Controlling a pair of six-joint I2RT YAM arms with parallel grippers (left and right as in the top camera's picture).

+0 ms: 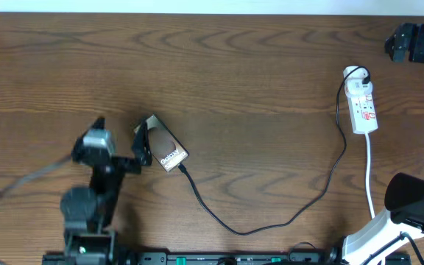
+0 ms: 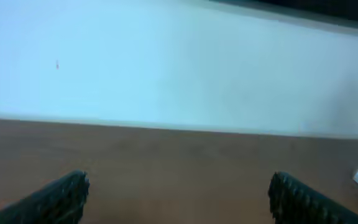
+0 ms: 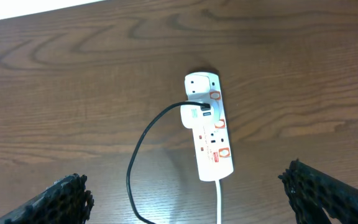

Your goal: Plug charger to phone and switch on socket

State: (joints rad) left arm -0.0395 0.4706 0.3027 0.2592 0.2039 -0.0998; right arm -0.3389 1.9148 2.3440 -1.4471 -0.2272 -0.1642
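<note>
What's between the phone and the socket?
Overhead view: only the charger cable, looping from the phone across bare table to the socket.

A Galaxy phone (image 1: 165,148) lies tilted on the wooden desk (image 1: 256,66), left of centre, with its lettered end towards the lower right. The black charger (image 1: 235,230) cable meets that end, sags towards the near edge, then climbs right to the white socket (image 1: 364,107), where it plugs in near the far end. A white cord (image 1: 370,177) runs from the socket towards the near edge. The left tool (image 1: 144,144) sits at the phone's left side, jaws spread. The right tool (image 1: 417,42) hangs beyond the socket, at the far right corner.
</note>
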